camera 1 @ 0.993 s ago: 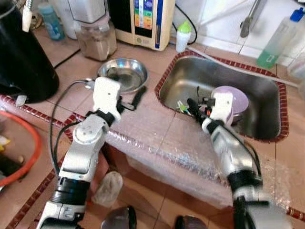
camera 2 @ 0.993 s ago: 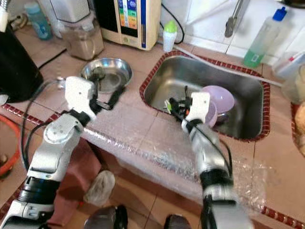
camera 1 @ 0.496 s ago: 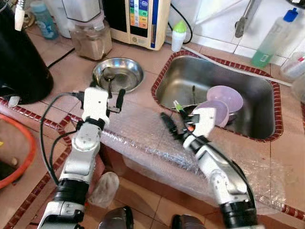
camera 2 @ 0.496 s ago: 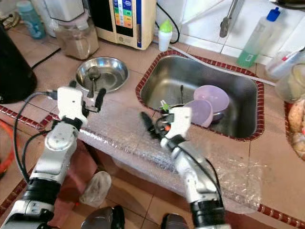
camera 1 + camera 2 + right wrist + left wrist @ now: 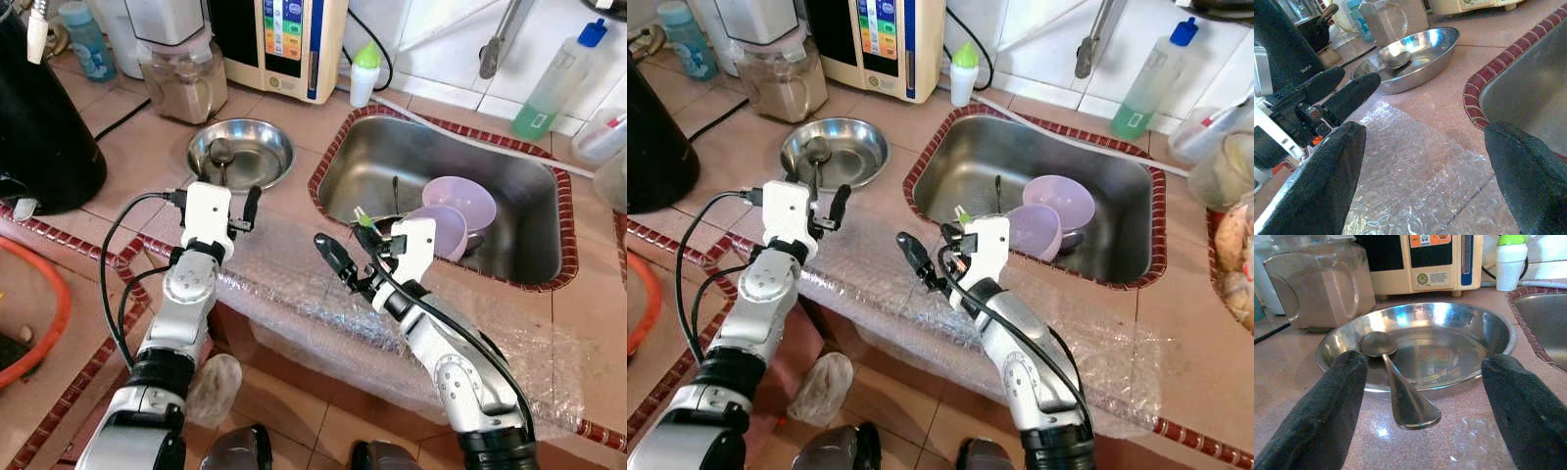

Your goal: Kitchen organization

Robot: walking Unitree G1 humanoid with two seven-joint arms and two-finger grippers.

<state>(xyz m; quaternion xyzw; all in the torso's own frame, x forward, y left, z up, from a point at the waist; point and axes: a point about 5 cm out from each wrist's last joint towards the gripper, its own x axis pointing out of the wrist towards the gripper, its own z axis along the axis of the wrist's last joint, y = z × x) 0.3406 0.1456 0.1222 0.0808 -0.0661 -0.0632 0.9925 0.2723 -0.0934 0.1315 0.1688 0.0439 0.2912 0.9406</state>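
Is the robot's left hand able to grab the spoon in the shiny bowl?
Probably yes. The left gripper is open and points at the spoon, whose handle sticks out over the rim of the steel bowl toward it. Nothing lies between them.

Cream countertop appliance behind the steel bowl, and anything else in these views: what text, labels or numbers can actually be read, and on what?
Nothing reads as whole words.
Cream countertop appliance with coloured front panel: coloured squares and an orange strip, print too small to read.
Same appliance, left wrist view: round seal and a line of small print, blurred.
Large black vessel: short pale brand mark, too blurred to spell out.
Green liquid squeeze bottle with blue cap: no legible label.
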